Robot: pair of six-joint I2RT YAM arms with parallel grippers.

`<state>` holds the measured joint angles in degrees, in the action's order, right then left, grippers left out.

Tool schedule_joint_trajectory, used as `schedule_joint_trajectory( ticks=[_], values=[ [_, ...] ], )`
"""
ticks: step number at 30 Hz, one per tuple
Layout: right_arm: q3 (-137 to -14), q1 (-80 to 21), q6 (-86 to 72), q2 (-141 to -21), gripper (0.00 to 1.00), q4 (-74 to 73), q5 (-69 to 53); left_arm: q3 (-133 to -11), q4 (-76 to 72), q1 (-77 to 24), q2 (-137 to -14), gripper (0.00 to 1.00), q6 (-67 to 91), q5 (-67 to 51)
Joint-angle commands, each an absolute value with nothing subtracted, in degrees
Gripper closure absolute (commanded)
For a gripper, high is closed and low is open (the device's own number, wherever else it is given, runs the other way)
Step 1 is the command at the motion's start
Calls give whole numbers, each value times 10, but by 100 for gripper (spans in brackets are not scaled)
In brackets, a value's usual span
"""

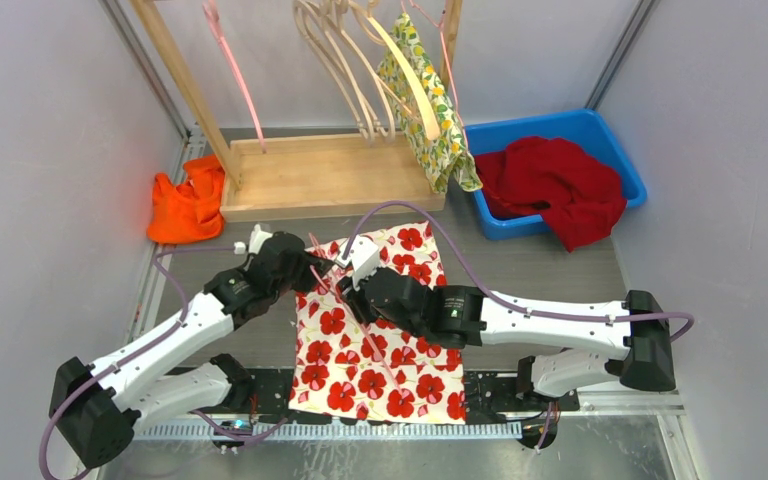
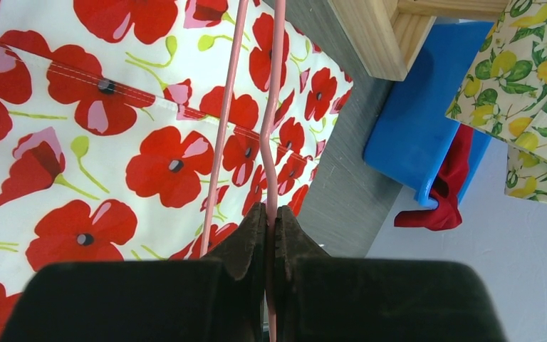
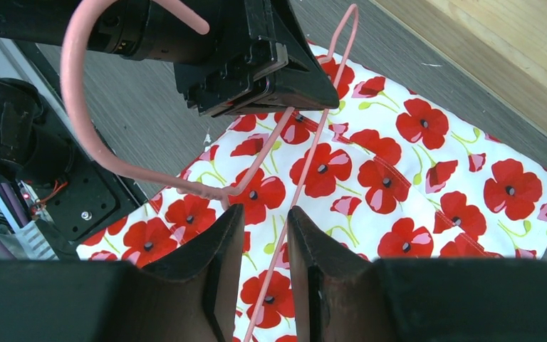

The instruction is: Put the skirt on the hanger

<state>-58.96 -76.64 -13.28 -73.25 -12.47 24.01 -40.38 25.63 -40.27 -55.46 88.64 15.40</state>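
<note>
Skirt [image 1: 380, 330], the white one with red poppies, is lying flat on the worktop [image 1: 540, 265] in the lower middle of the top view, between the two arms. A thin pink hanger [image 2: 226, 121] lies diagonally across it. The left gripper [image 2: 271, 217] comes in from the left side of the frame and its jaws are pinched tight on one wire of that hanger; you can see it clearly in the left wrist view. The right gripper [image 3: 262, 235] sits just beside it over the skirt's upper half. Its jaws stand only narrowly apart, with a hanger wire running through the gap, not clamped as far as I can see. Behind the skirt, at upper centre, is a wooden rack [image 1: 330, 175] with a lemon-print garment [image 1: 430, 110] hanging from it. A blue bin [image 1: 600, 135] with a red cloth [image 1: 555, 185] spilling over its edge is at upper right, and an orange cloth [image 1: 188, 205] is bunched up left of the rack.
</note>
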Motion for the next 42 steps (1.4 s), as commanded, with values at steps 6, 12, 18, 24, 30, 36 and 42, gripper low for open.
schedule_joint_trajectory(
  ticks=[6, 12, 18, 24, 30, 36, 42],
  values=[
    [-606, -781, -146, -715, 61, -122, 223, -410, 235, -393, -553, 100, 882, 152],
    [-611, -786, -142, -723, 60, -115, 227, -412, 225, -391, -560, 100, 874, 142],
    [-638, -785, -120, -758, 58, -103, 272, -425, 226, -391, -575, 100, 845, 122],
    [-676, -777, -102, -793, 58, -125, 273, -435, 233, -389, -579, 100, 826, 106],
    [-680, -768, -114, -799, 61, -145, 273, -426, 228, -385, -567, 100, 824, 100],
    [-666, -768, -126, -793, 64, -152, 271, -425, 228, -383, -565, 100, 826, 99],
    [-669, -760, -122, -799, 78, -152, 255, -426, 229, -380, -563, 100, 824, 98]
  ],
)
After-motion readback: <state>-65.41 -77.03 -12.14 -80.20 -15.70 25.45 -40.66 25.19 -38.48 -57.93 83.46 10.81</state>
